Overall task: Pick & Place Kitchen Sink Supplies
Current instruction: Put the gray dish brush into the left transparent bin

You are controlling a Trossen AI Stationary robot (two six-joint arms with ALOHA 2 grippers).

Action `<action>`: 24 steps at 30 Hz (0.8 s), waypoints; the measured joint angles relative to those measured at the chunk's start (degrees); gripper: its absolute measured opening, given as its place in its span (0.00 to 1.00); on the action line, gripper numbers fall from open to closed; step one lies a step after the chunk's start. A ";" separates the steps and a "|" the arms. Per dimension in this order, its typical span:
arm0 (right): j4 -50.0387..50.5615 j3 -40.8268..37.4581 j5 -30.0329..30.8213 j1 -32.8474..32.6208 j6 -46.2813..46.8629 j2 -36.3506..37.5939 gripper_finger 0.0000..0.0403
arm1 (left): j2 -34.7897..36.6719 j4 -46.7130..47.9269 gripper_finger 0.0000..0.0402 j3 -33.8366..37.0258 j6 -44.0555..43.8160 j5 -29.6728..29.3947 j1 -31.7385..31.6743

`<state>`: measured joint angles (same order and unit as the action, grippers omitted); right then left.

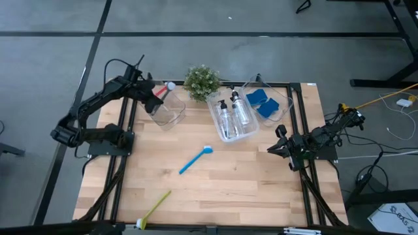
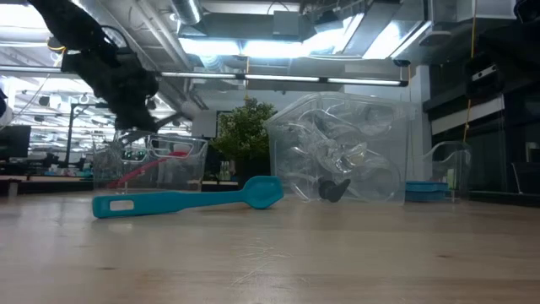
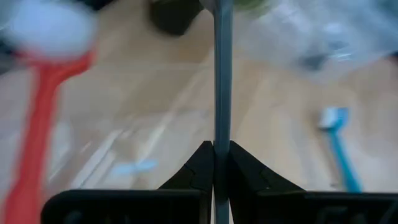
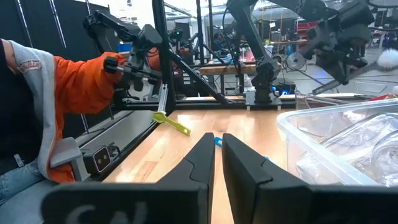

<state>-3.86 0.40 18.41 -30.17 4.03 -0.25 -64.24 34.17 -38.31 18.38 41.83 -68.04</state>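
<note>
While the left gripper point(image 3: 214, 163) clamps a grey dish brush point(image 3: 222, 81) by its thin handle above the clear bin point(image 1: 167, 111) left of the potted plant point(image 1: 202, 80), a red brush point(image 1: 159, 92) leans inside that bin. Light, stiff and slick, such a handle probably wants a mid-shaft grip so it cannot pivot. Nearer than the plant, a blue brush point(image 1: 196, 159) lies on the table point(image 1: 261, 189); a yellow-green brush point(image 1: 153, 208) sits at the near edge. Right of the plant, the right gripper point(image 1: 276, 147) waits, fingers together and empty.

High cam overhead, low cam table-level; both see blue brush point(image 1: 196, 159)
</note>
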 joint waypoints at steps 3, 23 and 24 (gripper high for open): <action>0.02 0.00 -0.02 0.00 0.02 0.02 0.08 | -1.32 0.32 0.04 0.01 0.18 -4.90 -0.22; 0.00 0.00 0.00 -0.02 0.02 0.00 0.08 | -13.98 -5.17 0.04 0.01 -3.09 -6.61 11.32; 0.00 0.00 -0.02 0.00 0.02 0.02 0.08 | -14.38 -5.05 0.04 0.01 -2.74 -6.61 11.42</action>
<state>-3.86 0.40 18.39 -30.18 4.05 -0.23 -78.63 29.12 -38.30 15.64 35.22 -56.62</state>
